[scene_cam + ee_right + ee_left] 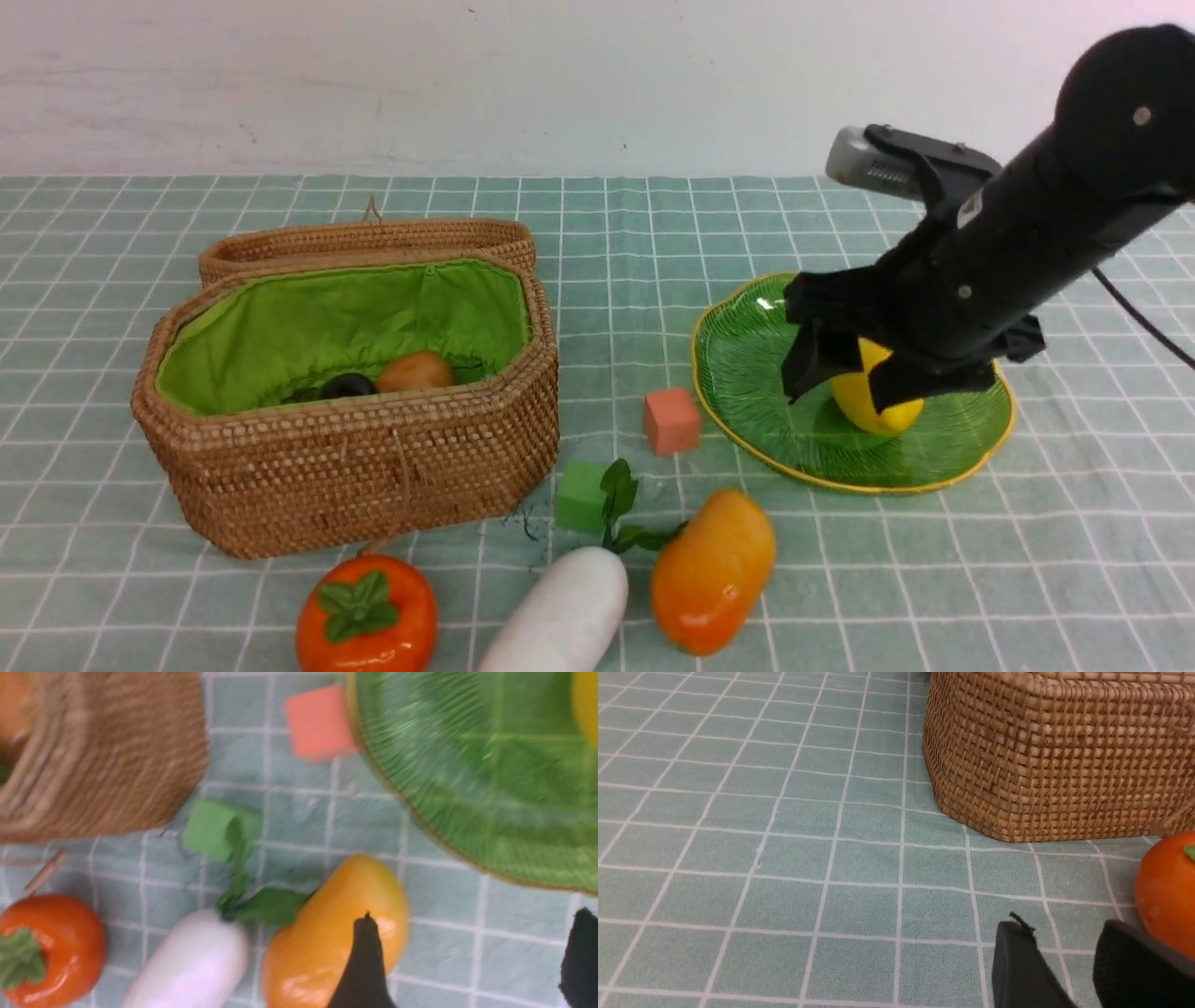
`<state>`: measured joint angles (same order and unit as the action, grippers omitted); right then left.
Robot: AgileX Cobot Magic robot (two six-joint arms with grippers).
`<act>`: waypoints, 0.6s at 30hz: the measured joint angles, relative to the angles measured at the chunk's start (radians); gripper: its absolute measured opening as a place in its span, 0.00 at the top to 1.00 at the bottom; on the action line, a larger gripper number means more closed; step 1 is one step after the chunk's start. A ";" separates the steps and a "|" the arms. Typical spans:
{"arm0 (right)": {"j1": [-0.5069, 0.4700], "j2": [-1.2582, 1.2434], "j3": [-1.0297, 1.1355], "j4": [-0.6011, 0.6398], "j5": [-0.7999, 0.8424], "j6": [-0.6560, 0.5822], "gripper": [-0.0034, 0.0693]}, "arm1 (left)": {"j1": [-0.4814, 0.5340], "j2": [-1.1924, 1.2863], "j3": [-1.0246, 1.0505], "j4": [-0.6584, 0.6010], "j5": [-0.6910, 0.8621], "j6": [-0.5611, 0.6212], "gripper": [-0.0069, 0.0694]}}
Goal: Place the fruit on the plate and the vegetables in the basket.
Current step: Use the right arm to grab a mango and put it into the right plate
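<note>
Right tool (834, 399) hangs over the plate (747, 308), at 3 o'clock on the tabletop (1027, 560), jaws spread wide and gripping nothing. The lemon (882, 406) sits near the plate's centre, where fruit belongs. From the front it shows between my two fingers. My right wrist camera finds only cloth and mango between the tips, with the lemon off at the frame's edge. So I judge it free of the tool, lying just past the tips toward 3 o'clock. The wide spread makes sense: it leaves room to lift clear without nudging the lemon. The basket (355, 467) stands at 9 o'clock, its lid laid back toward 12 so the mouth is open. The potato (415, 371) and eggplant (347, 385) lie inside on the green lining, the vegetables' place. Along the 6 o'clock edge, from 7 round to 5, are the persimmon (366, 616), radish (560, 611) and mango (711, 569), all on the cloth and not yet sorted. The mango lies at about 7 o'clock from the right tool, apart from it. The pink cube (670, 420) sits just beside the plate's 9 o'clock rim, and the green cube (581, 497) lies between basket and mango; neither is for sorting. Left tool (1064, 938) is low over the cloth, jaws apart with nothing between them. The persimmon is just beside one finger, outside the gap.
</note>
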<state>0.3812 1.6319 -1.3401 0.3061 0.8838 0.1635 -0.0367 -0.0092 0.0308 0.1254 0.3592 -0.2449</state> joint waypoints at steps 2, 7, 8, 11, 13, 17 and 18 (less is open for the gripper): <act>0.041 -0.003 0.011 0.001 -0.005 0.009 0.23 | 0.000 0.000 0.000 0.000 0.000 0.000 0.60; 0.164 0.019 0.020 0.013 -0.021 0.019 0.19 | 0.000 0.000 0.000 0.000 0.000 0.000 0.60; 0.183 0.032 0.020 0.018 -0.020 0.029 0.14 | 0.000 0.000 0.000 0.000 0.000 0.000 0.60; 0.186 0.060 0.020 0.005 -0.007 0.096 0.08 | 0.000 0.000 0.000 0.000 0.000 0.000 0.60; 0.181 0.091 0.020 -0.019 -0.004 0.185 0.06 | 0.000 0.000 0.000 0.000 0.000 0.000 0.60; 0.178 0.160 0.020 -0.057 -0.025 0.402 0.05 | 0.000 0.000 0.000 0.000 0.000 0.000 0.60; 0.178 0.178 0.020 -0.063 -0.033 0.461 0.05 | 0.000 0.000 0.000 0.000 0.000 0.000 0.60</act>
<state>0.5590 1.8100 -1.3205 0.2427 0.8509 0.6247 -0.0367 -0.0092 0.0308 0.1254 0.3592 -0.2449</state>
